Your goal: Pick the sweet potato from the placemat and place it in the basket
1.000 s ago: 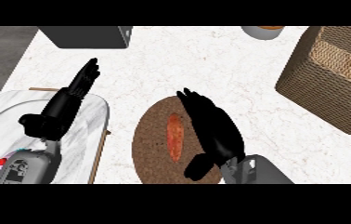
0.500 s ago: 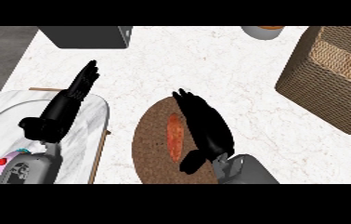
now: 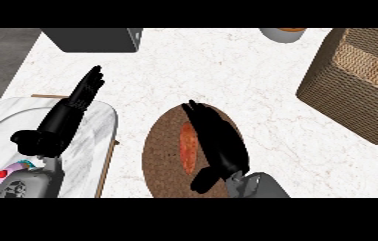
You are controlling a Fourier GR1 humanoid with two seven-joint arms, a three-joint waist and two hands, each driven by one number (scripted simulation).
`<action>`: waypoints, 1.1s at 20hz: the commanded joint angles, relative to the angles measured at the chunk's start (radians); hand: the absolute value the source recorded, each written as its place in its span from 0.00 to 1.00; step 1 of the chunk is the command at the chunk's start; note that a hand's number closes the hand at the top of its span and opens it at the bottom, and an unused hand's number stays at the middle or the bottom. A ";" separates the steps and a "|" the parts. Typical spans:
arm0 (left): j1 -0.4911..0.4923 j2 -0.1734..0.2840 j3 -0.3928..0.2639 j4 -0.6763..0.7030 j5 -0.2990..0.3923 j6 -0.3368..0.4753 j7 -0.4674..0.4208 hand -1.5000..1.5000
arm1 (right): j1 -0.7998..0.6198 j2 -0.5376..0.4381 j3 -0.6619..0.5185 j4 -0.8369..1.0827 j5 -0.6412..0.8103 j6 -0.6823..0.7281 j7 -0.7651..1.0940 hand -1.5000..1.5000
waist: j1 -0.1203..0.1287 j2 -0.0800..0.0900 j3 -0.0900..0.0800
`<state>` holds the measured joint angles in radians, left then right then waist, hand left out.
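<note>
Right hand lying beside the sweet potato on the placemat.

The right hand (image 3: 215, 141) is stretching across the round brown placemat (image 3: 161, 157), its fingers lying long and mostly straight along the right side of the orange sweet potato (image 3: 188, 145), which is sitting on the mat and is partly hidden by the hand; the thumb is showing low on the mat, and I cannot tell whether anything is closing round the potato. The left hand (image 3: 70, 110) is resting at the left over a pale marble board (image 3: 100, 150), fingers straight and pointing up the counter, holding nothing. The woven basket (image 3: 347, 85) is standing at the right edge, well apart from the mat. A dark box (image 3: 92, 39) is sitting at the top left, and a small bowl (image 3: 284, 34) at the top.
</note>
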<state>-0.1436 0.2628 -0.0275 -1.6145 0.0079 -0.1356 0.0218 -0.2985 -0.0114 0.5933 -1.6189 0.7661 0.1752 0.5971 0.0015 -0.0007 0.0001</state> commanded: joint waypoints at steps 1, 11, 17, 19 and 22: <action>-0.034 0.010 0.043 -0.019 0.034 -0.042 0.070 0.50 | -0.014 0.011 0.004 -0.028 0.012 0.060 0.069 0.00 | 0.000 0.000 0.000; -0.061 -0.051 0.036 0.112 -0.049 -0.043 -0.043 0.50 | -0.077 0.011 0.123 0.207 0.009 -0.130 0.040 0.00 | 0.002 0.001 0.000; -0.044 -0.070 0.035 0.002 -0.067 -0.031 0.045 0.50 | -0.041 0.011 0.045 0.193 0.042 -0.059 0.010 0.00 | -0.001 0.000 0.000; -0.002 -0.061 0.043 0.001 -0.063 -0.054 -0.007 0.50 | -0.078 0.011 0.114 0.245 0.011 -0.109 0.069 0.00 | 0.003 0.000 0.000; -0.058 -0.052 0.075 0.067 -0.059 -0.065 -0.003 0.50 | -0.172 0.011 0.046 0.367 -0.028 -0.118 0.014 0.00 | 0.003 0.001 0.000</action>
<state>-0.1738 0.2066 0.0297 -1.5835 -0.0443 -0.1874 0.0205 -0.4131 -0.0002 0.6614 -1.3201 0.7632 0.0602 0.6170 0.0049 0.0005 0.0000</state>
